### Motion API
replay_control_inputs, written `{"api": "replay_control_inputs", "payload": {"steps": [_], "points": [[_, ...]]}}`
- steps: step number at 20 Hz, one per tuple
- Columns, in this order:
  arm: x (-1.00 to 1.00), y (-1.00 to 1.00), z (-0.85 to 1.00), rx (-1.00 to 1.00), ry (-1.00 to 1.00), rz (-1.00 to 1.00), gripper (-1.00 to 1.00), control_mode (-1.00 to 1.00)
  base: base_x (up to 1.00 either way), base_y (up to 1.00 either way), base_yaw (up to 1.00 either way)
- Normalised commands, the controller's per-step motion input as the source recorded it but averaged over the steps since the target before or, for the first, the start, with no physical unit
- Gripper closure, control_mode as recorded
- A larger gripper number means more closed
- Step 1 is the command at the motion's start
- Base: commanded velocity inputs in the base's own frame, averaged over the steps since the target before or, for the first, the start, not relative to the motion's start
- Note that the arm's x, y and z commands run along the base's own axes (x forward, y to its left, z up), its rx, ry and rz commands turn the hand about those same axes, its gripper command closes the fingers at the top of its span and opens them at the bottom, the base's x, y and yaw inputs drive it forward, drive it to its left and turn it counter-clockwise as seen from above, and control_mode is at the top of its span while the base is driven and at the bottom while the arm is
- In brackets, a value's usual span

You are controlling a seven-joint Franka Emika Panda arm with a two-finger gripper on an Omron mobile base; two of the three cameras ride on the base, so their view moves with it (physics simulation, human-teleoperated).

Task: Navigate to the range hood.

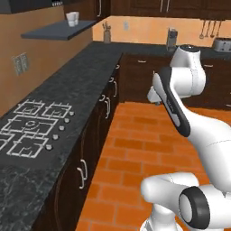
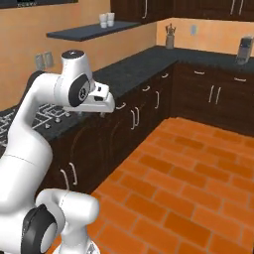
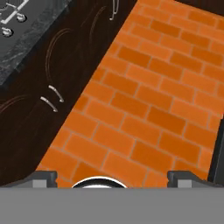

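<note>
- Range hood [image 1: 31, 4] showed as a dark slab cut by the top-left corner of the left base view, high on the orange wall above the cooktop; a sliver of it [image 2: 39, 2] also sat at the top-left edge of the right base view.
- Cooktop [image 1: 31, 128] lay flush in the dark speckled tabletop [image 1: 85, 76] at near left, white grate outlines and a row of small knobs along its right side.
- Floating shelf [image 1: 58, 30] hung on the wall farther along, two white cups [image 1: 72, 18] on it; the right base view showed two cups [image 2: 106, 20] there.
- Tool [image 3: 111, 177] pointed down at the orange brick floor [image 3: 148, 109], well apart from the tabletop; its two dark fingertips [image 3: 43, 178] stood far apart at the bottom of the hand view, nothing between them.
- Arm [image 1: 180, 90] was folded over the floor, right of the dark cabinet fronts [image 1: 90, 149].
- Utensil holder [image 1: 107, 34] stood in the far corner of the tabletop; a toaster [image 1: 221, 44] at far right.
</note>
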Motion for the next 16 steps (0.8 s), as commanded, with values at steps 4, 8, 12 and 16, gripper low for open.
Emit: {"api": "replay_control_inputs", "payload": {"steps": [4, 8, 12, 16], "points": [[0.00, 0.00, 0.00, 0.00, 0.00, 0.00, -1.00, 1.00, 1.00, -0.32, 0.58], [0.00, 0.00, 0.00, 0.00, 0.00, 0.00, -1.00, 1.00, 1.00, -0.35, 0.56], [0.00, 0.00, 0.00, 0.00, 0.00, 0.00, -1.00, 1.00, 0.99, -0.23, 0.66], [0.00, 0.00, 0.00, 0.00, 0.00, 0.00, -1.00, 1.00, 0.85, -0.12, 0.73]]}}
